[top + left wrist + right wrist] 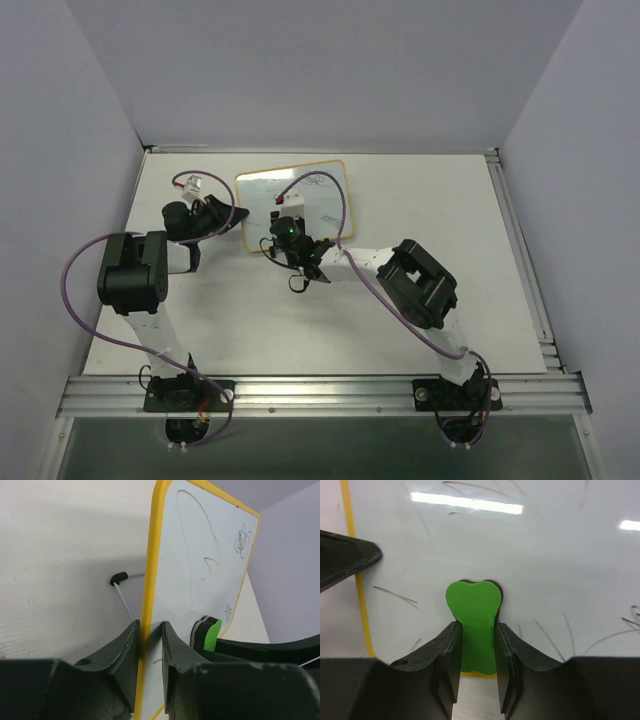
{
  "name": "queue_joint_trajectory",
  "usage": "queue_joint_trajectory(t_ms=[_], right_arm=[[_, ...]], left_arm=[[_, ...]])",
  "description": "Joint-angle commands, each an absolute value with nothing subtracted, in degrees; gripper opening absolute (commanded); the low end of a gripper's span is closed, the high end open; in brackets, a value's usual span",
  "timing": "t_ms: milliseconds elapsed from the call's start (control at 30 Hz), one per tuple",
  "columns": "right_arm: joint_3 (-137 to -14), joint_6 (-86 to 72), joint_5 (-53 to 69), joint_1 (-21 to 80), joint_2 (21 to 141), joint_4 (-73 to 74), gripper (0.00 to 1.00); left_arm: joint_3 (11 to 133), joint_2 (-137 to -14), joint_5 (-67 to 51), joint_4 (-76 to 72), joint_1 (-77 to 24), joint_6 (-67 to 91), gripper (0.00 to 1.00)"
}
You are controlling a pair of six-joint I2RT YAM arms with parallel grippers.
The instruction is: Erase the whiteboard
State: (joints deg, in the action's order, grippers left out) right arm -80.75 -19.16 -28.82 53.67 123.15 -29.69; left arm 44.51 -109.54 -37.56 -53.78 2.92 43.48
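The whiteboard (pixel 310 195), white with a yellow frame, lies at the back middle of the table with dark scribbles on it. My left gripper (pixel 232 214) is shut on its left edge; in the left wrist view the jaws of the left gripper (pixel 150 632) pinch the yellow frame (pixel 152 565). My right gripper (pixel 283 226) is shut on the green eraser (pixel 474 622) and presses it on the board (pixel 540 555) near its front edge. The eraser also shows in the left wrist view (pixel 212 634). Thin scribbles (pixel 395 594) lie around it.
The small white and red camera mount on my left gripper is left of the board at the back left. A black foot with a thin rod (pixel 119 578) sticks out beside the board. Purple cables loop over both arms. Grey walls close the back and sides.
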Motion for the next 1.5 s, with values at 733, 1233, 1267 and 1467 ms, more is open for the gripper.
queue_joint_trajectory(t_ms=[733,1233,1267,1467], right_arm=[[-71.97,-17.84,-34.8,47.63,117.76,-26.11,0.0],[-78.33,-19.16,-33.75,50.81,122.09,-24.96,0.0],[-77.35,-19.33,-33.58,50.02,121.56,-25.22,0.0],[-68.84,-19.6,-33.49,45.36,116.29,-27.25,0.0]], left_arm=[[44.38,-109.42,-36.74,-55.11,2.72,42.71,0.14],[44.91,-109.6,-36.39,-54.14,2.81,42.45,0.14],[45.0,-109.69,-36.39,-54.14,2.73,42.45,0.14],[44.91,-109.51,-36.39,-53.88,2.81,42.36,0.14]])
